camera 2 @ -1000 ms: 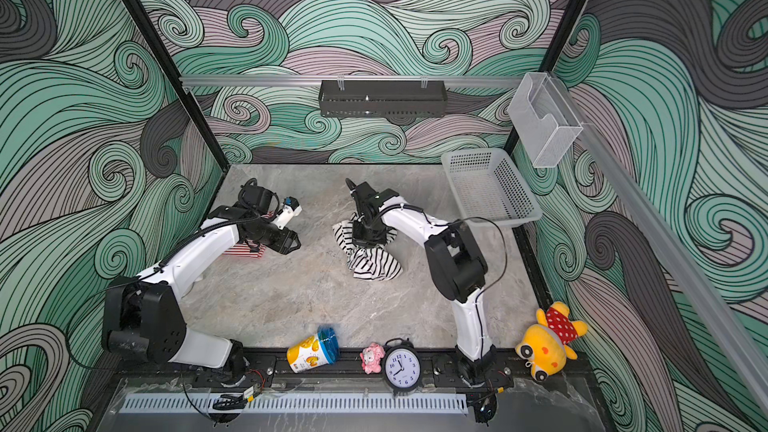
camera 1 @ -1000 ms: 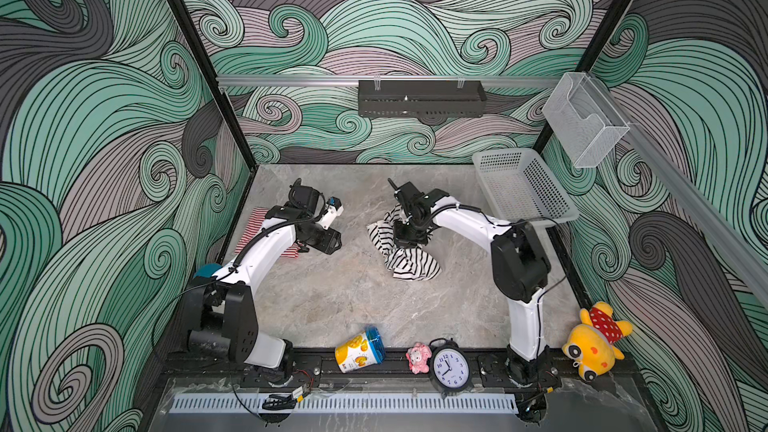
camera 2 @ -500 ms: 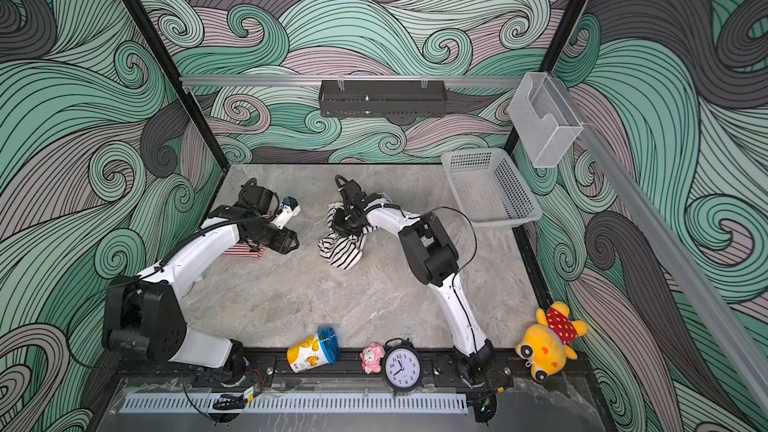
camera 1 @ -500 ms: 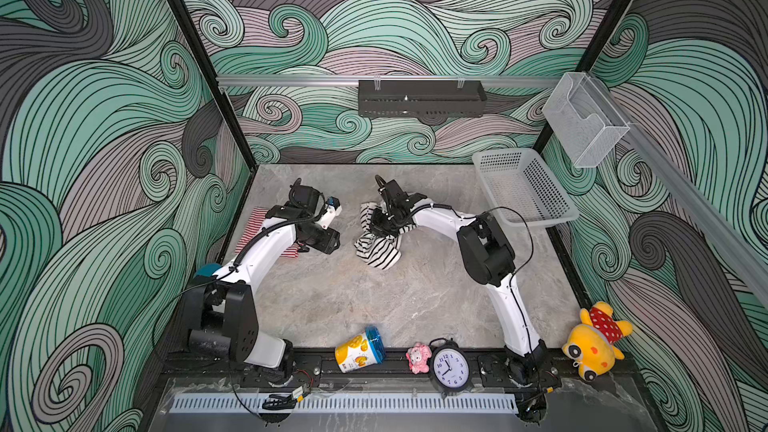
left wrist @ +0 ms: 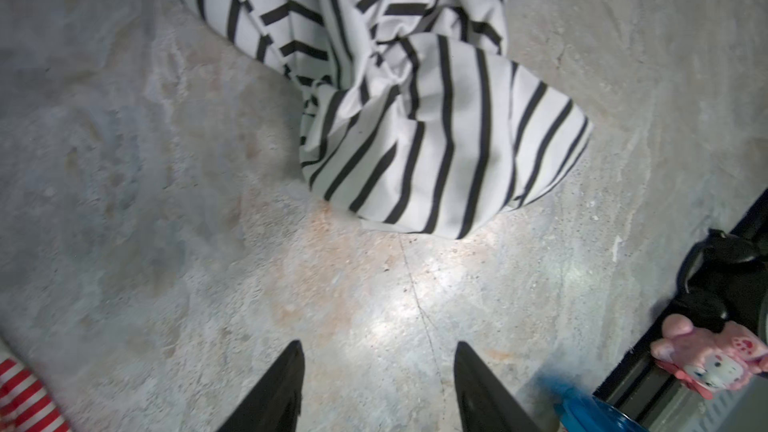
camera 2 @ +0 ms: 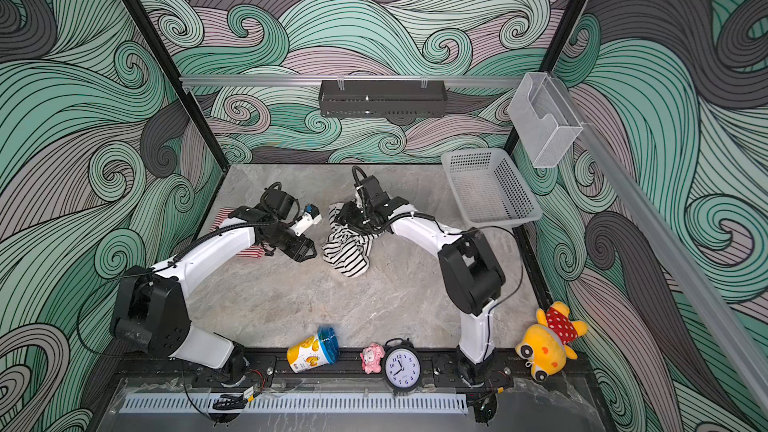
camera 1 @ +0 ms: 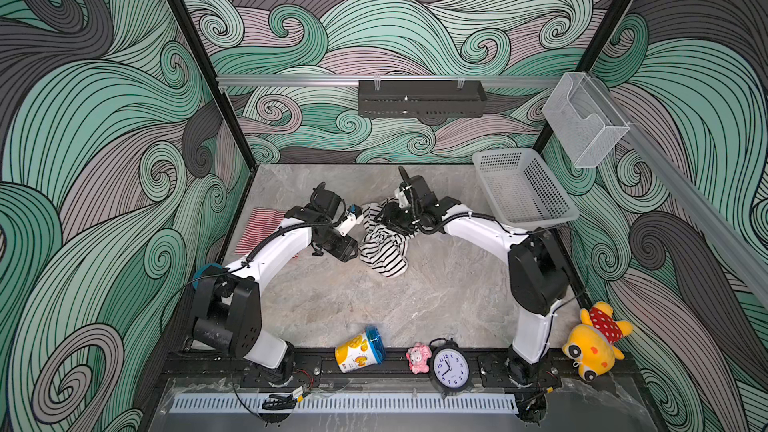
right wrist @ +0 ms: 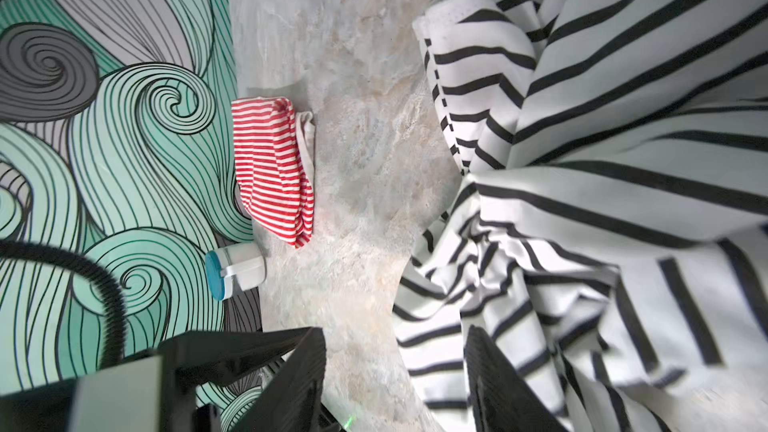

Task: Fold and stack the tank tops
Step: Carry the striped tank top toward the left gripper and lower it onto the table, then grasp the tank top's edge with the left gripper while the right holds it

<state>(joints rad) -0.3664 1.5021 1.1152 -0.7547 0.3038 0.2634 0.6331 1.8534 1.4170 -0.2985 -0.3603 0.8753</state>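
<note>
Soft cloth, matt table (left wrist: 166,243)
The black-and-white tank top (left wrist: 436,139) is knitted and creased; the table is veined like stone.

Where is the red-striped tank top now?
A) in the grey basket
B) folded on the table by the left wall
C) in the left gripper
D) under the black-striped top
B: the red-and-white tank top lies folded on the table beside the left wall.

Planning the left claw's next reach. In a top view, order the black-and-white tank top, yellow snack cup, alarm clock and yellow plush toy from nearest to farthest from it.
From the left claw:
1. black-and-white tank top, beside it, mid-table.
2. yellow snack cup, at the front edge.
3. alarm clock, front rail, farther right.
4. yellow plush toy, front right corner.
</note>
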